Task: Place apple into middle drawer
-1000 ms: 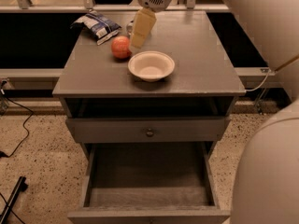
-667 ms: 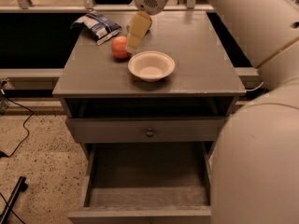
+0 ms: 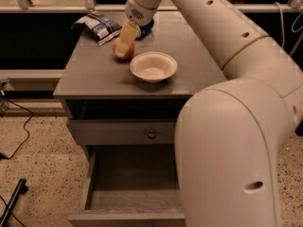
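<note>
The red-orange apple (image 3: 116,47) sits on the grey cabinet top (image 3: 94,72), left of the white bowl (image 3: 153,66). My gripper (image 3: 124,50) comes down from the arm above and is right at the apple, covering its middle and right side. The middle drawer (image 3: 135,174) is pulled open at the bottom of the cabinet, with a bare grey floor and nothing in it. My big white arm hides the drawer's right part.
A blue-and-white snack bag (image 3: 98,25) lies at the back left of the top. A blue can (image 3: 147,27) lies on its side just behind the gripper. A shut drawer front with a small knob (image 3: 151,135) is above the open drawer. Black cables lie on the floor at left.
My gripper has come down and to the left, from above the apple to right at it. The arm now fills much more of the right side. The apple and bowl have not moved.
</note>
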Tool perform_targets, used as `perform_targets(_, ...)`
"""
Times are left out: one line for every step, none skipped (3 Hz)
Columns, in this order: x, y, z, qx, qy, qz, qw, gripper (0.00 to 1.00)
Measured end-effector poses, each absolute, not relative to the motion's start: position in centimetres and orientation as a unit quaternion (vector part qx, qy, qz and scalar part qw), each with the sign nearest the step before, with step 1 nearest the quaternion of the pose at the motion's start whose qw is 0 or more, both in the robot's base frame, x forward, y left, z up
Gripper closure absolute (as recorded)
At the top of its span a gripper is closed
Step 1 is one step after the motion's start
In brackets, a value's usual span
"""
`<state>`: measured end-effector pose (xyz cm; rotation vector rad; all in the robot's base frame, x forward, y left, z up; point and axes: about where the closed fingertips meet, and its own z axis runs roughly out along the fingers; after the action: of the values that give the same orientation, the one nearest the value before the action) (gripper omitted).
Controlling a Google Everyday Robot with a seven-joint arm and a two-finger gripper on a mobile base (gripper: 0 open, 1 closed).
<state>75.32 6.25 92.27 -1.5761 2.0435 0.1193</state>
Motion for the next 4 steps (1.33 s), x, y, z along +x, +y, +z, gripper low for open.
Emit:
perform_targets(77.0,8.1,89.9,-0.574,0.769,0.062,0.273,0.00)
perform_targets(78.2,8.6,87.4,-0.558,0.783,0.070,0.264,0.00)
perform_targets(78.8,8.7,85.7,-0.546,0.794,0.079,0.257,0.18)
perform_targets(78.9,9.2,85.3,-0.543,0.794,0.089,0.259,0.42)
